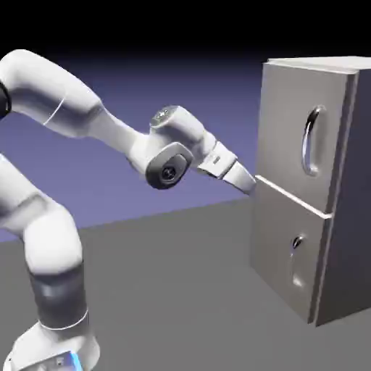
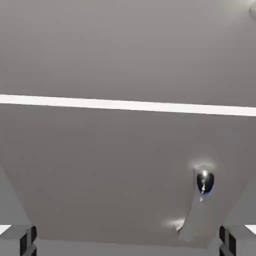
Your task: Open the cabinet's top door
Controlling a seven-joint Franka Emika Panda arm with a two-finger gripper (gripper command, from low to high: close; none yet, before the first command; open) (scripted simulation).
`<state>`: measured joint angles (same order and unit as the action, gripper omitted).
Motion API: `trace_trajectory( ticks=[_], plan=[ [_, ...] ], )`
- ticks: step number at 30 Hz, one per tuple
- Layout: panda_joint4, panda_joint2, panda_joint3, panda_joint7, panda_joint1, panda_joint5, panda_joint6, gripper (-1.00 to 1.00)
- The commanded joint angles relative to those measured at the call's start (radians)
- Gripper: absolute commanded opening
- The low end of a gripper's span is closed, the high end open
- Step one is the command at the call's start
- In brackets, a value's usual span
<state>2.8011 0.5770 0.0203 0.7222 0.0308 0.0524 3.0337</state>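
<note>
1. Facing the claw (image 1: pixel 250 182), the cabinet (image 1: pixel 308 181) stands shut, both panels flush. The claw's tip sits level with the seam between the panels and appears just short of touching.

2. The top door (image 1: pixel 290 123) lies above and ahead of the claw. In the hand view only its lower strip shows, above the bright seam, so the claw aims too low. Pushing straight on from here would likely ram the seam or the lower panel (image 2: pixel 125 175).

3. The long handle (image 1: pixel 311 141) sits well above the claw and farther across the door. Rising without backing off first risks scraping the door face.

4. The small handle (image 2: pixel 204 181) is ahead of the claw, toward its one side, and nearer than the long one. Closing on it would open the wrong door.

5. The claw is spread fully wide and empty; a glancing approach could slip off the curved, shiny bar.
</note>
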Motion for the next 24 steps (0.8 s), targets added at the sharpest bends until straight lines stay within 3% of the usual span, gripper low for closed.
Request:
trace_trajectory(
  ticks=[1,24],
  plan=[
    [-0.007,0.006,0.017,-0.016,0.016,0.044,-0.003,1.00],
    [-0.176,0.139,0.404,-0.374,0.373,1.044,-0.066,1.00]
  ],
)
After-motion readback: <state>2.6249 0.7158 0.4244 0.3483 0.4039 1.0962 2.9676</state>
